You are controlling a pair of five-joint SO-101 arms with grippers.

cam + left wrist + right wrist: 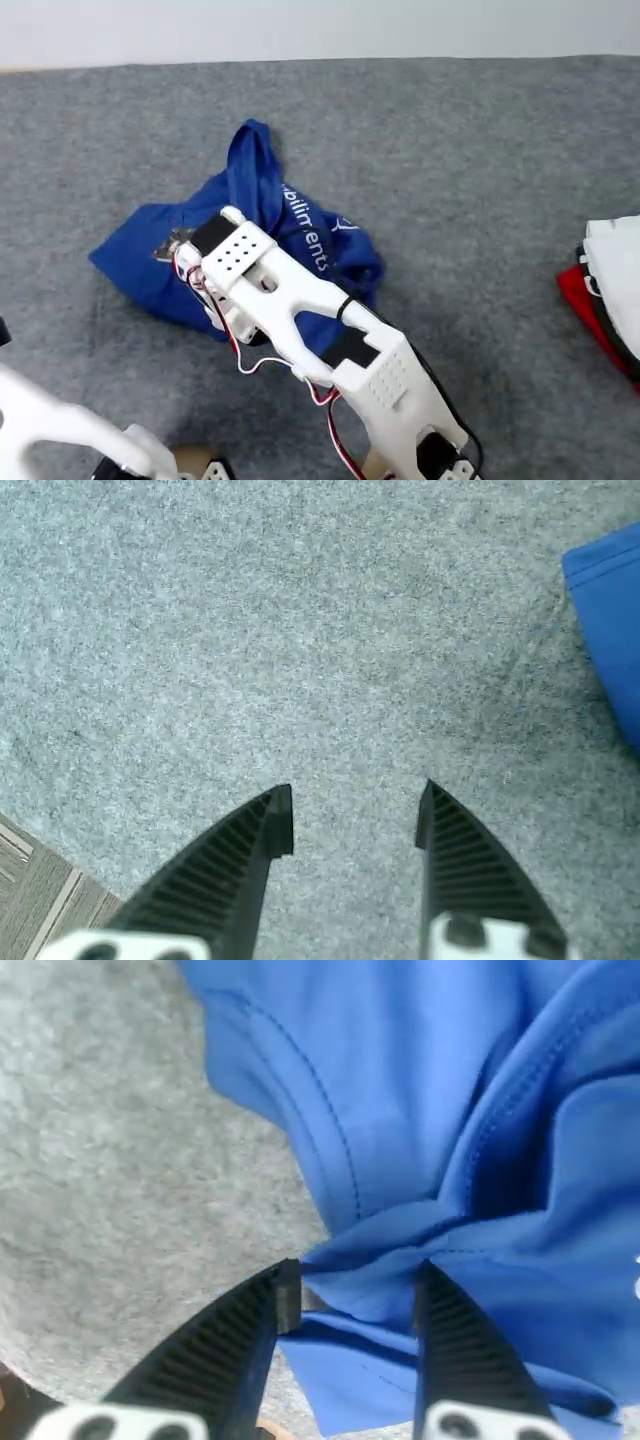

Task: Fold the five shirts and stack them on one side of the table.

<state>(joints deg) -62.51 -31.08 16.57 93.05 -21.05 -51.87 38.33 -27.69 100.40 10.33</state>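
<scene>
A crumpled blue shirt [296, 226] with white print lies on the grey mat [480, 150], left of centre. My right arm stretches across the shirt, and my right gripper [172, 248] is over its left part. In the right wrist view, my right gripper [357, 1298] is open, with a raised fold of the blue shirt [400, 1090] between its jaws. My left gripper [355, 822] hangs open over bare mat, nothing between its jaws, and a corner of the blue shirt [612, 630] lies off to one side. The left arm [60, 425] sits at the near left corner.
A stack of folded shirts [610, 285], white on top with dark and red beneath, rests at the right edge. A pale wall [320, 30] runs along the far side of the mat. Wood surface [30, 885] borders the mat near the left gripper.
</scene>
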